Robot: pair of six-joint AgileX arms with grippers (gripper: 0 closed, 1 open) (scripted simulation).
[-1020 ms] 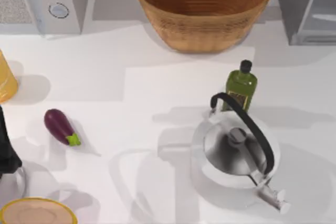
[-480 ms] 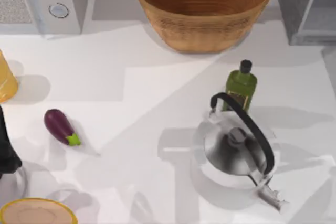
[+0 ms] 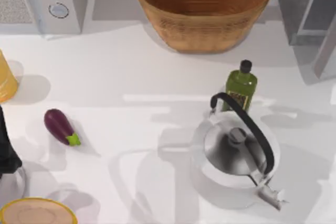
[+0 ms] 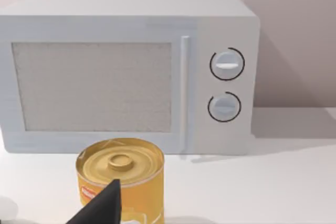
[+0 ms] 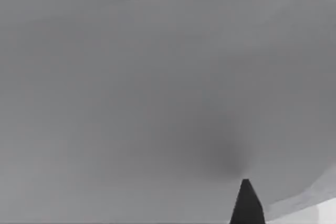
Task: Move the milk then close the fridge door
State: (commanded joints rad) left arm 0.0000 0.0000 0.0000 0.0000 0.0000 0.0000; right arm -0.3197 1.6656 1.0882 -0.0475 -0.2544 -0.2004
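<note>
The green bottle [image 3: 241, 88] and kettle [image 3: 236, 156] stand near the half-open fridge door [image 3: 326, 45]; the jaws' state I cannot tell.

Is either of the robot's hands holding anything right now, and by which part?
It cannot be told. The left arm sits at the table's left edge near the yellow can; the right wrist view faces a grey panel, with no grasp visible.

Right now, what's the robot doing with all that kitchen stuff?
It is busy at the fridge door, at the far right of the table. The door stands partly open, and the right wrist view looks at a flat grey panel from very close. The left arm waits at the table's left edge, near the yellow can in front of the microwave. The kettle, green bottle and eggplant sit untouched.
</note>
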